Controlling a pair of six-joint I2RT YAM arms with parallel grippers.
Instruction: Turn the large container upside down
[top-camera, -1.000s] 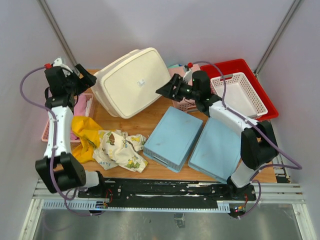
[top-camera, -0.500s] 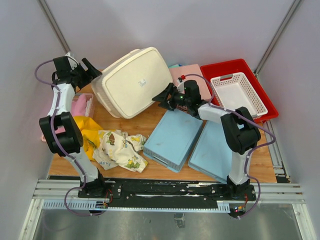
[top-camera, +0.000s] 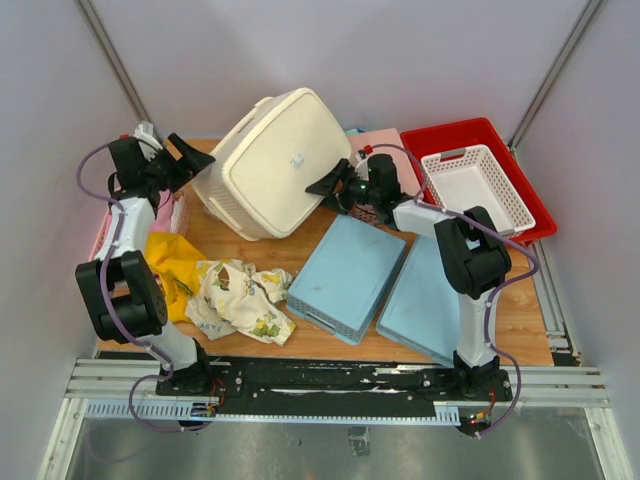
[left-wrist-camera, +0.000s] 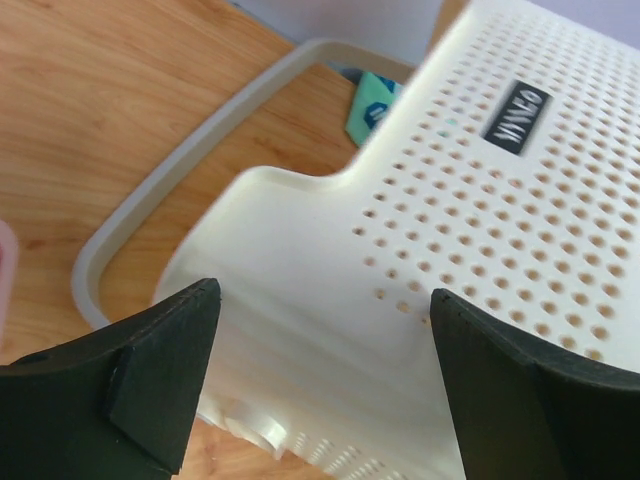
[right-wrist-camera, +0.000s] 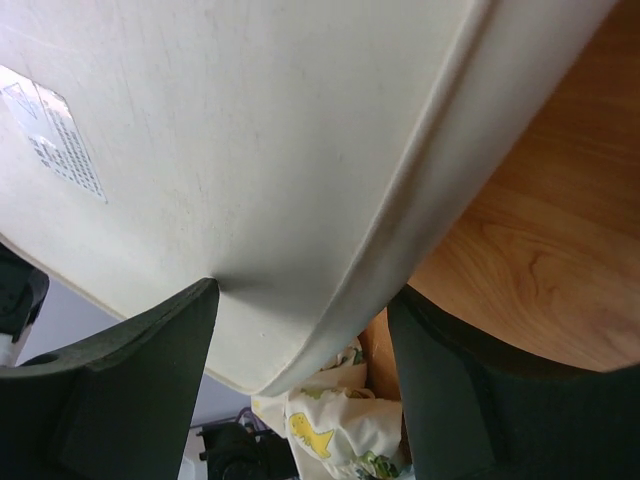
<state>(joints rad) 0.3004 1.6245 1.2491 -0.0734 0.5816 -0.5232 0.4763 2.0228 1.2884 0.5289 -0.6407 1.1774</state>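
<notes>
The large container (top-camera: 270, 160), a deep cream tub, stands tipped on its side at the back of the table, its smooth base facing up and toward me. My left gripper (top-camera: 188, 157) is open at its left wall. In the left wrist view the perforated wall (left-wrist-camera: 480, 200) fills the space between the fingers of that gripper (left-wrist-camera: 325, 385). My right gripper (top-camera: 327, 186) is open at the tub's lower right edge. In the right wrist view its jaws (right-wrist-camera: 305, 375) straddle that edge of the tub (right-wrist-camera: 250, 130), and the left finger (right-wrist-camera: 150, 370) lies against the base.
A red tray (top-camera: 500, 135) holding a white lattice basket (top-camera: 475, 185) sits at the back right, with a pink basket (top-camera: 385, 150) beside it. Two blue baskets (top-camera: 345, 275) (top-camera: 435, 300) lie upturned in front. A yellow cloth (top-camera: 170, 265) and a dinosaur-print cloth (top-camera: 240, 295) lie front left.
The tub has tipped up steeper and swung so its base faces more to the right. The right gripper has come in to its lower edge, and the left arm has shifted at its left wall.
</notes>
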